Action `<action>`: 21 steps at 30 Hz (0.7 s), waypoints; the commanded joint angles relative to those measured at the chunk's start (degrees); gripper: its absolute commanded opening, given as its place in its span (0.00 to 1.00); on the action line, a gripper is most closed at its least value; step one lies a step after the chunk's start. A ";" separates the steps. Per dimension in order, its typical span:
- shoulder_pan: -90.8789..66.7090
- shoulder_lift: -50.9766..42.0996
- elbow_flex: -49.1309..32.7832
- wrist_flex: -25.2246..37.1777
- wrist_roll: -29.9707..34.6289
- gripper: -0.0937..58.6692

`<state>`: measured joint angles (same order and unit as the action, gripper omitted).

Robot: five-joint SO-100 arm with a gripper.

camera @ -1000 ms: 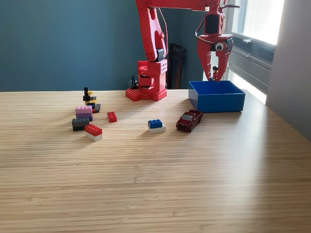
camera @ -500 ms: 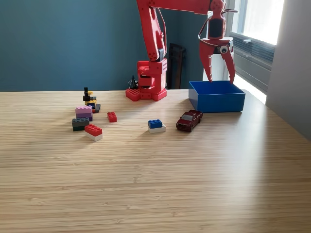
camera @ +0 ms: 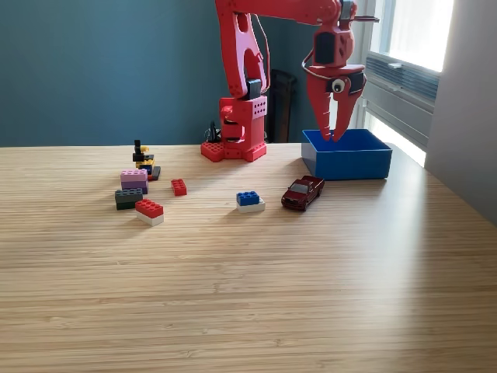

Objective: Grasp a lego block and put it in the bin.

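Now, bin: the shallow rectangular blue plastic bin [camera: 346, 159] sits on the pale wooden desk [camera: 248, 295], at the exterior view's right, near the window; its inside is partly hidden from this angle.
Fingers: my red fingers [camera: 332, 134] hang over the bin's opening, parted a little and holding nothing.
Change: a second ago a small figure was pinched between them over the bin; half a second ago they were spread wide and bare. I judge the piece dropped in, so this delivery is done.
Arm: it has swung slightly toward the view's left.
Car: the dark red toy car [camera: 303, 192] stands just before the bin.
Remaining: the blue-on-white lego block [camera: 249, 201], small red brick [camera: 178, 186] and the mixed cluster [camera: 138, 190] lie well apart from the bin; one is likely my next target.
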<state>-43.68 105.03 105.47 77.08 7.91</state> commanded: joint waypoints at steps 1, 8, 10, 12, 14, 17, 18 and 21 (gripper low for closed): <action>13.27 3.87 -3.25 -0.35 -2.81 0.03; 26.72 3.87 -2.20 -0.35 -8.17 0.03; 29.53 3.87 -1.58 -0.35 -9.40 0.03; 31.82 3.87 -1.23 -0.35 -10.37 0.03; 33.84 3.96 -0.88 -0.35 -10.99 0.03; 36.39 3.96 -0.35 -0.35 -11.69 0.03; 37.18 3.96 -0.18 -0.35 -11.95 0.04; 39.55 4.31 0.70 -0.35 -13.01 0.04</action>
<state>-6.50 105.03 106.61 77.08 -4.39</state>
